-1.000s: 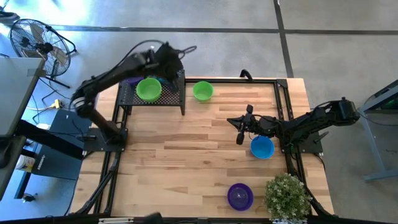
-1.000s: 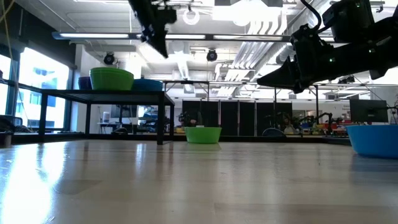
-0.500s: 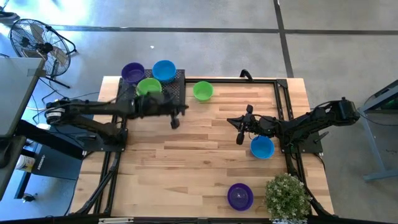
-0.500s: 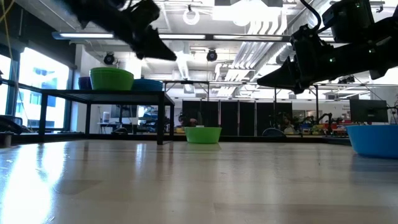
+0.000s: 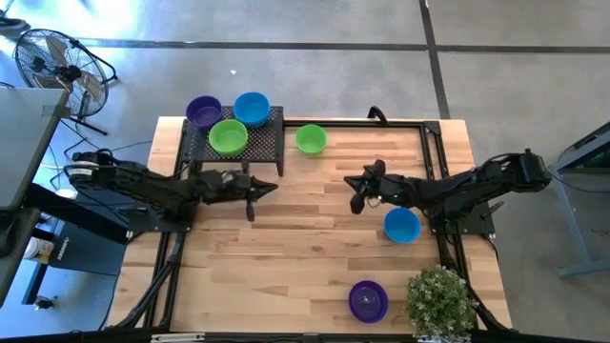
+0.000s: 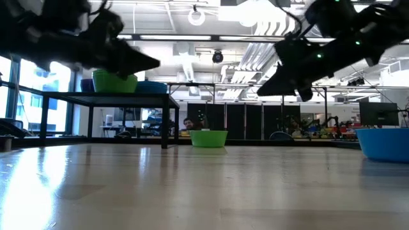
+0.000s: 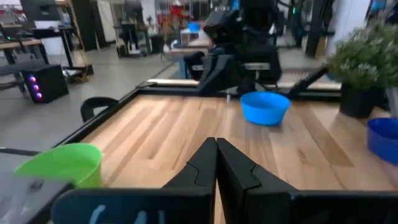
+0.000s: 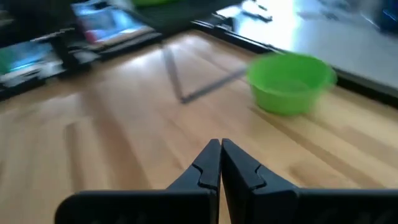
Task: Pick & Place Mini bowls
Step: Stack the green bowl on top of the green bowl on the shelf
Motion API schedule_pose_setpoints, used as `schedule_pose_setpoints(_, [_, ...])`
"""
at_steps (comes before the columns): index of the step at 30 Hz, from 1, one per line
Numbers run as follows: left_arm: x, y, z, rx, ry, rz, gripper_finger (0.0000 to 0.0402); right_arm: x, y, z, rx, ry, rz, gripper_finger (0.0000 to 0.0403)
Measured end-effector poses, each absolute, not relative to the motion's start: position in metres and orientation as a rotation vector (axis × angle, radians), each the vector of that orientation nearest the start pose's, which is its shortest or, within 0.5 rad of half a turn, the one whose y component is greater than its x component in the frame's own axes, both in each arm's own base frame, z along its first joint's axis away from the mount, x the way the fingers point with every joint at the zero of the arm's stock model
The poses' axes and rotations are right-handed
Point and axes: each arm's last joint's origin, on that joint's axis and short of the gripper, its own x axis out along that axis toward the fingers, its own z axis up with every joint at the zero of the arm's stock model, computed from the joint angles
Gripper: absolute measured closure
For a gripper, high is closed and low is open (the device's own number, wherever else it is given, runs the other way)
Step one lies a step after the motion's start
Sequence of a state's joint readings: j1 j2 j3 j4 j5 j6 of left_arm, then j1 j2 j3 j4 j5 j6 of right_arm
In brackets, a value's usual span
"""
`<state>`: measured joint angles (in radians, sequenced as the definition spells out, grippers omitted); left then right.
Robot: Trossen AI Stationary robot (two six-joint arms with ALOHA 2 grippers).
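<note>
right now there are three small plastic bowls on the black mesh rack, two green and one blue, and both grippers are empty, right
Not quite. The black mesh metal rack does hold three small round plastic bowls, but only one is green; the others are blue and purple, as the high view shows. The left gripper and right gripper are indeed empty, fingers shut.

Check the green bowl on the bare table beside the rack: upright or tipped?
Upright. The small glossy green plastic bowl shows its round open mouth facing up in the high view, and it sits level on the wooden table in the low view.

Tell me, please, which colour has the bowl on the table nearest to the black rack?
Bright green; the bowl shows best in the high view, just beside the rack.
</note>
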<state>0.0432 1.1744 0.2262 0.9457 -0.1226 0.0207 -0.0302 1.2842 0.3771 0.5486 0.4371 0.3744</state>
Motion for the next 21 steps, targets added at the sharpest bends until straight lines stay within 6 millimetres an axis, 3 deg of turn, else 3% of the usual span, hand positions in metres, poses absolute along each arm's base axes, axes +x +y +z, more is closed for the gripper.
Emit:
schedule_pose_setpoints(7, [0.178, 0.011, 0.16, -0.025, -0.045, 0.159, 0.0402, 0.253, -0.046, 0.18, 0.564, 0.302, -0.682, 0.037])
schedule_pose_setpoints(17, [0.177, 0.011, 0.15, -0.004, 0.046, 0.137, 0.0401, 0.307, -0.116, 0.211, 0.646, 0.46, -0.798, 0.0304])
schedule_pose_setpoints(21, [0.177, 0.01, 0.15, -0.008, 0.048, 0.127, 0.0401, 0.321, -0.143, 0.211, 0.661, 0.585, -0.886, 0.0288])
